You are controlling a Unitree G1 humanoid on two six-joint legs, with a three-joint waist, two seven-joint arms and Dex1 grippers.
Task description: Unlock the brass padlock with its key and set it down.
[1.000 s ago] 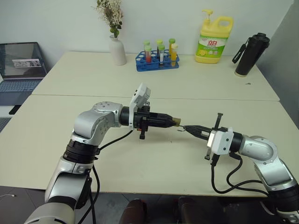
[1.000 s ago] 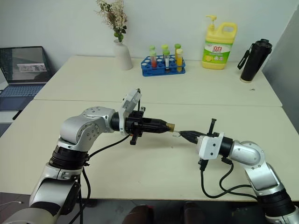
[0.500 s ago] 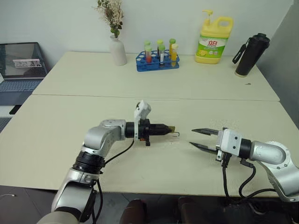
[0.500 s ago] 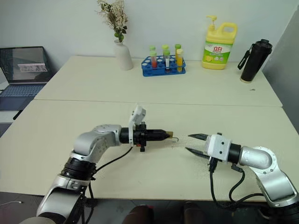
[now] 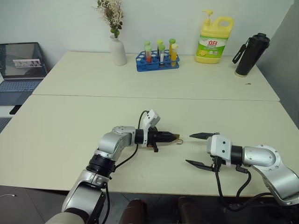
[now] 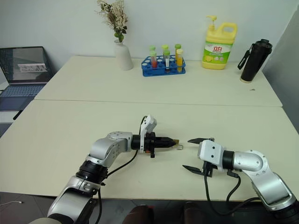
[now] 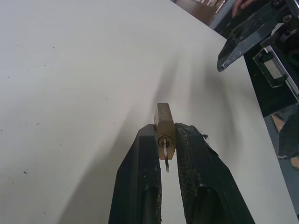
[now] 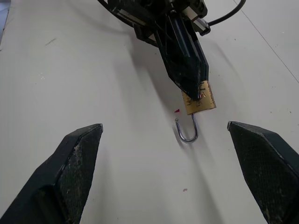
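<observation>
In the left eye view, the left gripper [image 5: 174, 137] lies low over the near table [image 5: 56, 121], near its middle, and points to the right. Its two black fingers are clamped on the brass padlock [image 5: 176, 137], and the thin shackle [image 5: 181, 141] sticks out to the right of the fingertips. The right gripper [image 5: 195, 150] is to the right of the padlock, apart from it, and its jaws stand wide apart with nothing between them. On the far table there are a white vase [image 5: 117, 51] with dry flowers, a blue rack of tubes [image 5: 157, 61], a yellow detergent bottle [image 5: 213, 41] and a black bottle [image 5: 251, 53]. A laptop [image 5: 20, 66] is at the far left.

The right eye view shows the same arrangement: the padlock in the left fingers, the right gripper open just to the right of it.

In the left wrist view, the padlock's body sits tight between the two fingers [image 7: 140, 186], and a small key [image 7: 166, 161] is in its keyhole. The table surface is just below.

In the right wrist view, the padlock hangs from the left fingertips, and its shackle is swung open like a hook, free at one end. The right fingers [image 8: 70, 168] are far apart on both sides of it, not touching it.
</observation>
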